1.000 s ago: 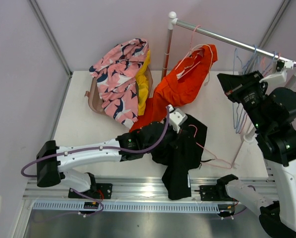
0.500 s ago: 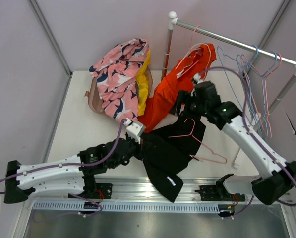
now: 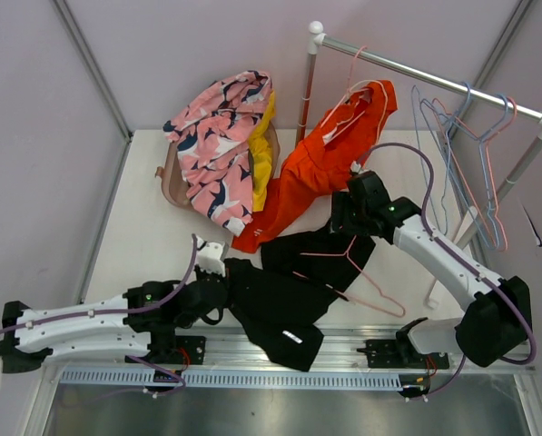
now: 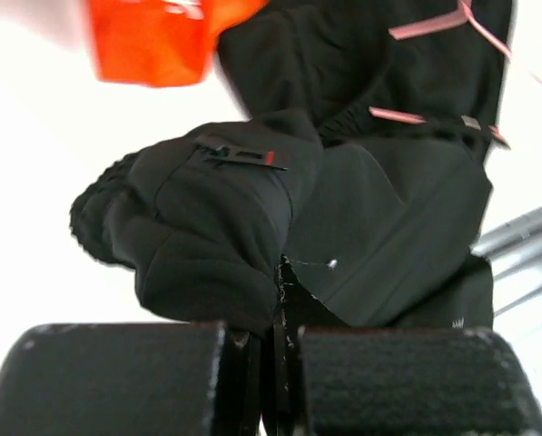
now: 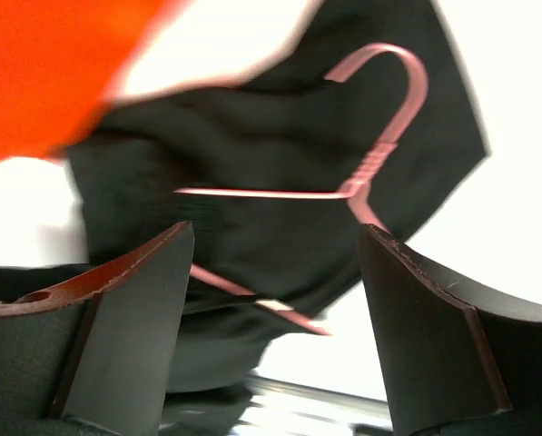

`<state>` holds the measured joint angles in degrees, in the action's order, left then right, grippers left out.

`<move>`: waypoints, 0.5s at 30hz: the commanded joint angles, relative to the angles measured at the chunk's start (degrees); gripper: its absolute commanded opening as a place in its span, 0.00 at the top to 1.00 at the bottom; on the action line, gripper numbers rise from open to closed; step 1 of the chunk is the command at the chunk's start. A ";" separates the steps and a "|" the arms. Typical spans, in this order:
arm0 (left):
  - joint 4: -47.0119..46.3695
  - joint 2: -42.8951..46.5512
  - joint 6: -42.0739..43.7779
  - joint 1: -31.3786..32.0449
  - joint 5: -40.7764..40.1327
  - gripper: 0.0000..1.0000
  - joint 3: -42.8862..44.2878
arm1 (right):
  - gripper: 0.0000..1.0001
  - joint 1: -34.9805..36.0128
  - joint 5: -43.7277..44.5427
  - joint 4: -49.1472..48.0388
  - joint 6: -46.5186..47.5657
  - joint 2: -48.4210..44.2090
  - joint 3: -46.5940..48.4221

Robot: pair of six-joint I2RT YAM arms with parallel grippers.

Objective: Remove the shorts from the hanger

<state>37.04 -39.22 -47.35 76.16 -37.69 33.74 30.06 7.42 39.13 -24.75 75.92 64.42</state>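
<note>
Left pincer (image 4: 277,336) clenched on black shorts (image 3: 280,300), lower centre of frame; right pincer (image 5: 272,238) spread wide over pink hanger (image 5: 379,154).

A pile of shorts (image 3: 221,150) lies far left on the tabletop (image 3: 143,209). Nearer, in the middle, a pair of shorts (image 3: 284,295) lies under a hanger (image 3: 348,263), with my left gripper (image 3: 223,274) at its left edge. The rack (image 3: 416,73) stands far right.
</note>
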 commanded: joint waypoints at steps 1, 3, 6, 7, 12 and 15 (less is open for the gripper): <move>7.95 3.27 -4.77 0.22 -7.39 1.00 5.71 | 0.23 -2.99 3.67 -0.28 3.39 -0.77 -4.56; 9.80 3.97 -4.06 0.22 -9.58 1.00 7.12 | 0.24 -4.66 1.99 -1.51 3.57 -1.82 -8.25; 12.09 3.72 -2.05 0.04 -12.48 1.00 10.03 | 0.28 -5.63 0.23 -2.66 2.87 -3.14 -11.85; 12.18 3.28 -1.43 -0.13 -12.84 1.00 10.73 | 0.30 -4.85 -0.82 -2.92 2.78 -3.32 -12.39; 10.52 1.08 0.95 -1.36 -13.28 1.00 11.70 | 0.35 -1.06 -1.96 -2.66 -0.37 -2.09 -12.21; 7.19 0.81 2.79 -2.42 -12.58 1.00 11.26 | 0.39 1.83 -4.26 -4.85 -2.48 -0.87 -14.06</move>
<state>47.40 -38.06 -47.44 74.83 -48.01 43.59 29.56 5.37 37.36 -24.49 74.98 51.35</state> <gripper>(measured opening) 0.022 0.626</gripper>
